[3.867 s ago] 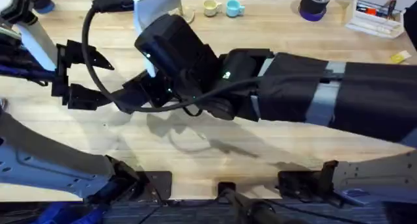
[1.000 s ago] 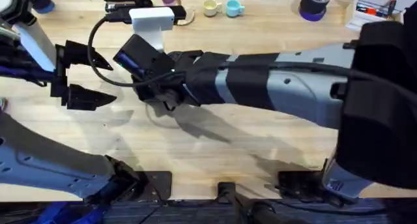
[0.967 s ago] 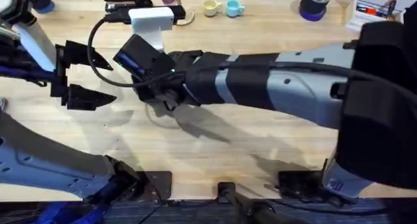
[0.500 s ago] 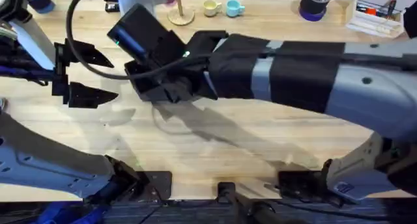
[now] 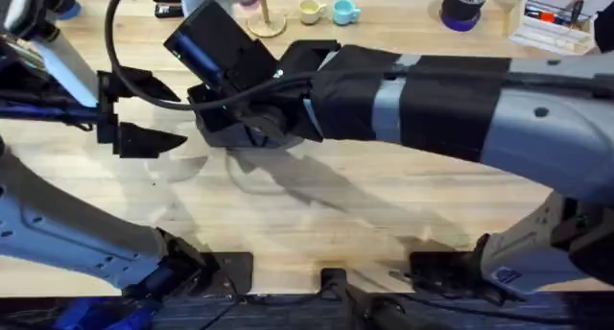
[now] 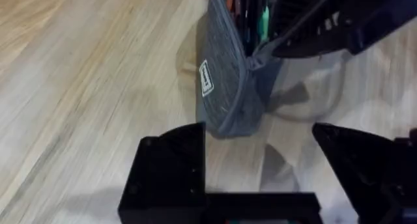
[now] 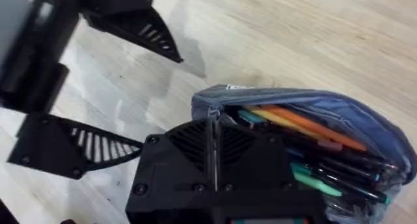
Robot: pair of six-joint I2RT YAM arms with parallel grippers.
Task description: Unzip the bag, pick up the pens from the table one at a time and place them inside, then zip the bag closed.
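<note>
We log the bag (image 7: 306, 129), blue-grey woven fabric w/ rounded end, lying on the table (image 5: 317, 215) approx. centre-left, under the R arm's wrist. Top zipper is open; inside we see slim pens (image 7: 345, 165) packed lengthwise: orange, green and dark barrels. A small pale label sits on the pouch's side wall in the L wrist view (image 6: 206, 79).

R gripper (image 7: 214, 129): black moulded fingers pressed together at the mouth of the pouch near its end; whether they pinch the zipper pull we can't tell, it's hidden behind the fingers.

L gripper (image 5: 153, 109): two black wedge-shaped fingers, ribbed inner faces, spread wide apart, holding nothing, just beside the pouch's end, not touching.

Table: pale planks, visible grain, matt.
</note>
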